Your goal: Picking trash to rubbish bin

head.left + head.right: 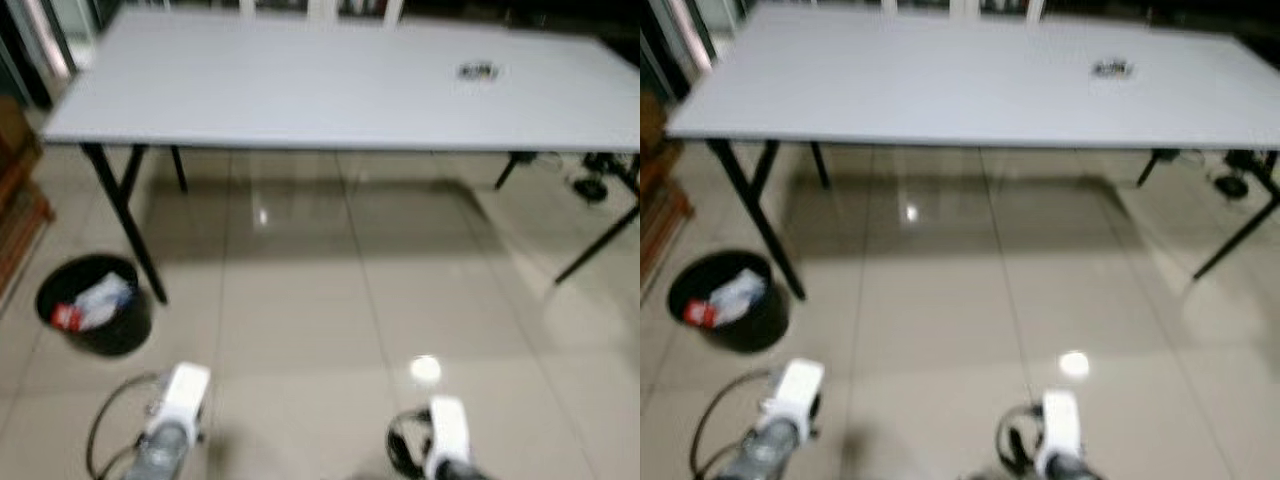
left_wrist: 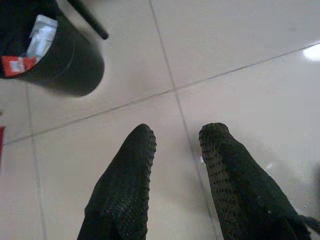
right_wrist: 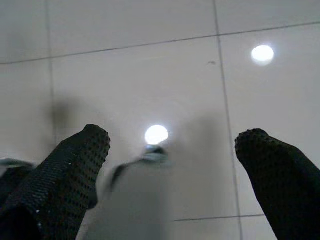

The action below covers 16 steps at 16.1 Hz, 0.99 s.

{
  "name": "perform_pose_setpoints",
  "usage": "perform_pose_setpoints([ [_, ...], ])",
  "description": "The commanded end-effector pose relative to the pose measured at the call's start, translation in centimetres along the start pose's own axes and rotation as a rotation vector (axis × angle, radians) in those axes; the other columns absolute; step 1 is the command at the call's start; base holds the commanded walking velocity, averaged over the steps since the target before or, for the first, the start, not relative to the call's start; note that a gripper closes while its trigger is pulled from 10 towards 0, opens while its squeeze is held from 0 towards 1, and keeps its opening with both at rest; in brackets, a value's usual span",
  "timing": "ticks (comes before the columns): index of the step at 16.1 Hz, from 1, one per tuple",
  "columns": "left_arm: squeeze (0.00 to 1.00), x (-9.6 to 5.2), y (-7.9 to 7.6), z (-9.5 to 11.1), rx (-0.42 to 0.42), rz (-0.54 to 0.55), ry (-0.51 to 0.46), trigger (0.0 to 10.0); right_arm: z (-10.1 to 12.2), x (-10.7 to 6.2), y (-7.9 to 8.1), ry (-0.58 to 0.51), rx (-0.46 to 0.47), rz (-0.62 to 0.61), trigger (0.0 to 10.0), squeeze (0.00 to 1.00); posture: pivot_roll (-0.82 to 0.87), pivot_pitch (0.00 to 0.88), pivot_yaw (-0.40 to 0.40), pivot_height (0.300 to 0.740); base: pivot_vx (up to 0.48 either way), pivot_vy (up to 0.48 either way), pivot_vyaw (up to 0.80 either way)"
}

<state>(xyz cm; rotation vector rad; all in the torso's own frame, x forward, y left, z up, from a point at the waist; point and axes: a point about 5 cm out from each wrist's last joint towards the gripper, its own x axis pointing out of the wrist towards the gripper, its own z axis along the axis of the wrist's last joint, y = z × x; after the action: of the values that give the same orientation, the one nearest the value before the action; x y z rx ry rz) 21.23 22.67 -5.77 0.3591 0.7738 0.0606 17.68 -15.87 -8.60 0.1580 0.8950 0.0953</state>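
Trash (image 1: 478, 71) lies far fwd-right on counter (image 1: 250, 90), nearer the right hand (image 3: 172, 145); both hands open, empty; left hand (image 2: 177, 137) near bin (image 1: 95, 305).

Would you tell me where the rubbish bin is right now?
The black rubbish bin stands on the floor at the robot's left, beside the table's near-left leg, with trash inside.

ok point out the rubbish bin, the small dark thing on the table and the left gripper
rubbish bin (image 1: 130, 330): left eye view, on its black outer wall.
small dark thing (image 1: 478, 71): left eye view, on its middle, atop the white table.
left gripper (image 2: 177, 137): left wrist view, midway between the two black fingertips.
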Motion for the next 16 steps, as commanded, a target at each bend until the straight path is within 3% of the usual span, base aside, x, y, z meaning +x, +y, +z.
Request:
perform_pose_setpoints([
  [1, 0.00, 0.04, -0.63, 0.29, -0.001, -0.012, -0.006, 10.0, -0.01, -0.24, -1.04, 0.001, -0.002, -0.030, 10.0, 0.00, -0.03, 0.097, -0.064, 0.740, 0.000, -0.461, 0.00],
  [14, 0.00, 0.07, -0.60, 0.38, 0.002, -0.012, -0.009, 10.0, 0.11, -0.21, -1.05, 0.003, -0.008, -0.028, 10.0, 0.00, -0.03, 0.095, -0.063, 0.740, 0.000, -0.460, 0.00],
  [16, 0.00, 0.11, -0.70, 0.57, 0.004, -0.012, -0.014, 10.0, 0.31, -0.16, -1.04, -0.002, -0.012, -0.028, 10.0, 0.00, -0.03, 0.095, -0.063, 0.740, 0.000, -0.122, 0.00],
])
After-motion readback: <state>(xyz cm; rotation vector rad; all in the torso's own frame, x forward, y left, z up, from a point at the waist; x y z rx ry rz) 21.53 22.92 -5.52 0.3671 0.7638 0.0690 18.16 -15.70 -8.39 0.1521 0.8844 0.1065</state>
